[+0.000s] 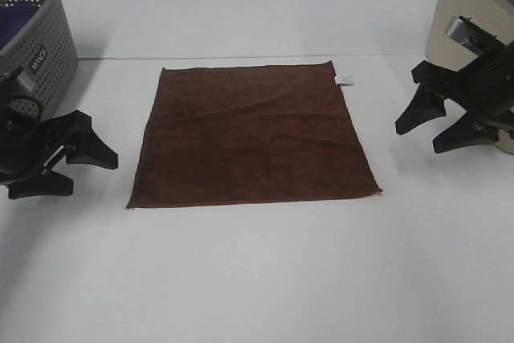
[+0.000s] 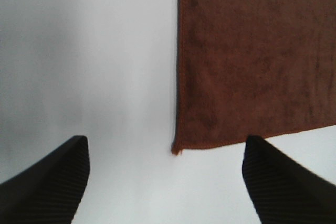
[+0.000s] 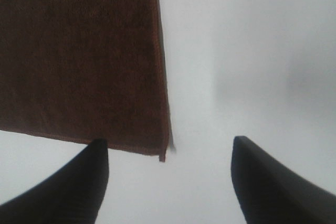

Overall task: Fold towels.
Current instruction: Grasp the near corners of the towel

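A dark brown, roughly square terry-cloth towel (image 1: 250, 136) lies spread flat on the white table (image 1: 257, 279), with a small white tag (image 1: 344, 79) at its far right corner. The black left hand (image 1: 90, 173) is just off the towel's left edge, near the front corner, with its fingers wide apart and nothing between them. The black right hand (image 1: 421, 138) is off the towel's right edge, equally spread and empty. A grey perforated plastic basket (image 1: 40, 38) stands beyond the towel's far left corner.

The towel (image 1: 253, 134) is dark brown with a white tag (image 1: 344, 79). The bench (image 1: 257, 279) is white. The basket (image 1: 50, 44) is perforated grey.
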